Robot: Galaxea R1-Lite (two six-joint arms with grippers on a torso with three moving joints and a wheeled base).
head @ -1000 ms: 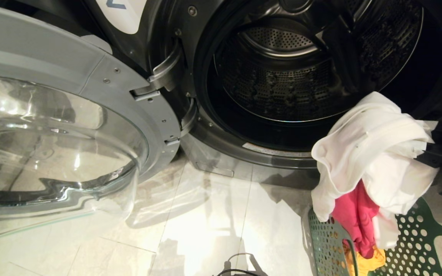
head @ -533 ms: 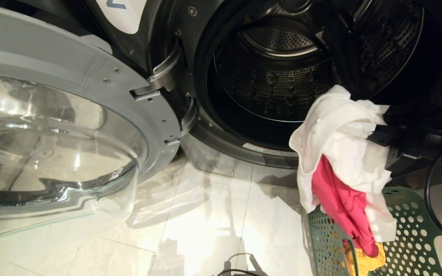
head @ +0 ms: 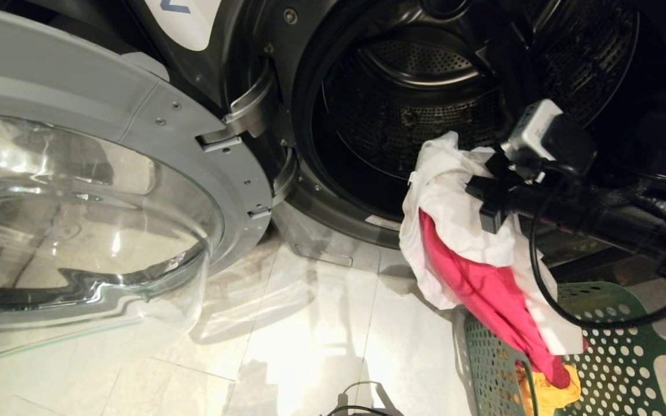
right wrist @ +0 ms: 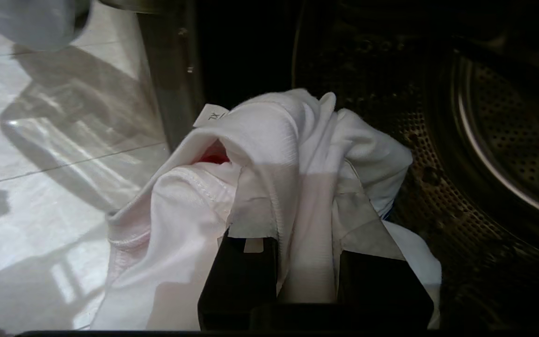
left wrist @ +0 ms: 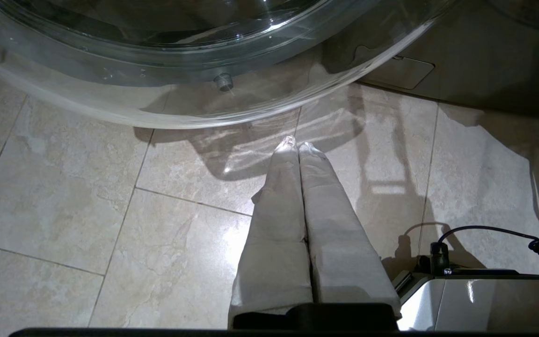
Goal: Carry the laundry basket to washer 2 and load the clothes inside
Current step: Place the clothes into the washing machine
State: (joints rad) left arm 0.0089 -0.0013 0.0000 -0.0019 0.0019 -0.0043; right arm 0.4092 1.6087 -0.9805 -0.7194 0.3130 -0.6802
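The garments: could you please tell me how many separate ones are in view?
3: a white garment clamped in the right claw at the washer mouth, a pink-red one hanging beneath it, and a yellow one in the basket. Others may be hidden.

washer 2 (head: pixel 287 69): at the back of the head view, its drum opening right of centre.
door (head: pixel 96 190): swung open to the left of the drum opening, hinged at the opening's left edge, over the floor (head: pixel 310 346).
laundry basket (head: pixel 616 358): on the floor at lower right, in front of the washer and below the opening.
clothes (head: pixel 460 231): hanging in front of the opening's lower rim, above the basket's left part; the lowest end reaches down into the basket.
right gripper (right wrist: pixel 304 243): right of the clothes, jaws clamped on them, pointing towards the drum.
left gripper (left wrist: pixel 297 147): over the floor, just before the open door's lower edge.
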